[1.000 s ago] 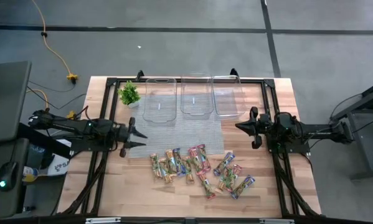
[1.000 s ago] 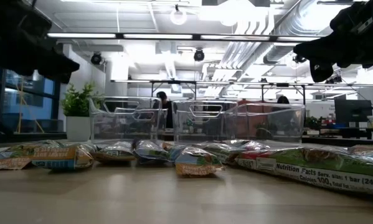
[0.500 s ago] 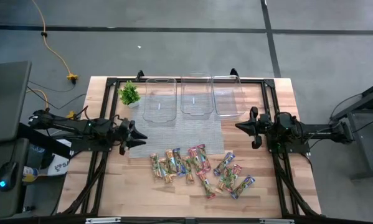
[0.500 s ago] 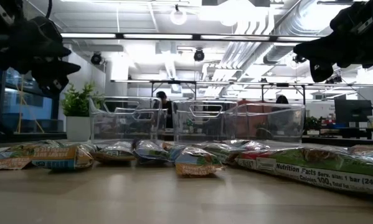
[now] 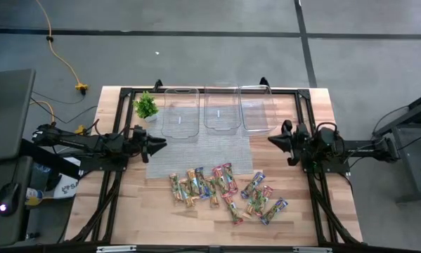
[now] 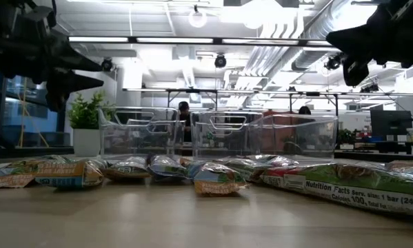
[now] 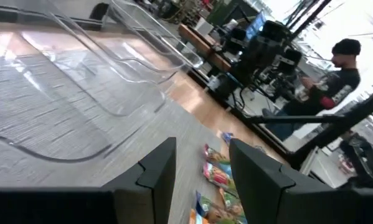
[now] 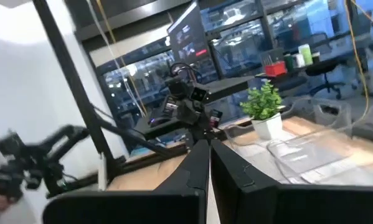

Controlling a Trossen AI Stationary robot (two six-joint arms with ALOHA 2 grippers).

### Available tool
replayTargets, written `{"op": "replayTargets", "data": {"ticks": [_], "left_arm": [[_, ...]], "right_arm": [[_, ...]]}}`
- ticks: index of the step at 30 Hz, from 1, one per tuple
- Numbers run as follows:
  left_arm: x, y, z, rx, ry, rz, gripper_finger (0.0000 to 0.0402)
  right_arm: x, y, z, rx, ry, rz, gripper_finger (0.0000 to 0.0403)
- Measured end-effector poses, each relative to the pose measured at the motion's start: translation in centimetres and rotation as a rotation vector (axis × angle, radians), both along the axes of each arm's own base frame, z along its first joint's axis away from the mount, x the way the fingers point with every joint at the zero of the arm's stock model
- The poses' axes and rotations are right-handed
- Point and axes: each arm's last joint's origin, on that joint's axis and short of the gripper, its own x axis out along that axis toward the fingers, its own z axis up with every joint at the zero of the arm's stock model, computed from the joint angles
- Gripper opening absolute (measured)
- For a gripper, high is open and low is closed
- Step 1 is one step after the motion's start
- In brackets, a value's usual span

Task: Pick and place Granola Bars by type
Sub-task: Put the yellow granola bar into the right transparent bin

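dark left gripper (image 5: 156, 144) has turned, raised.

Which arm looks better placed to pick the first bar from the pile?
Probably the left: its gripper is open above the mat, near the pile of Granola Bars. The right gripper is shut.

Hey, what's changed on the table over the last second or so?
The left gripper rose slightly and swung toward the tubs, jaws open and empty. The right gripper shifted slightly, jaws nearly closed, holding nothing. The granola bars, three clear tubs and plant stayed put.
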Motion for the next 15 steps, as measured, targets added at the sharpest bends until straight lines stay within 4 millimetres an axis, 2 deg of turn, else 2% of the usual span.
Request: {"op": "replayTargets", "data": {"ticks": [5, 10, 15], "left_arm": [[0.0, 0.0, 0.5, -0.063, -0.037, 0.023, 0.0142], [-0.2, 0.2, 2.8, -0.11, -0.116, 0.085, 0.0142], [-0.6, 0.4, 5.3, -0.008, -0.152, 0.104, 0.0142]], "right_arm": [[0.0, 0.0, -0.1, 0.084, 0.002, 0.006, 0.0], [0.0, -0.1, 0.1, 0.112, -0.015, -0.011, 0.0], [-0.2, -0.2, 1.2, 0.064, -0.043, -0.044, 0.0]]}}
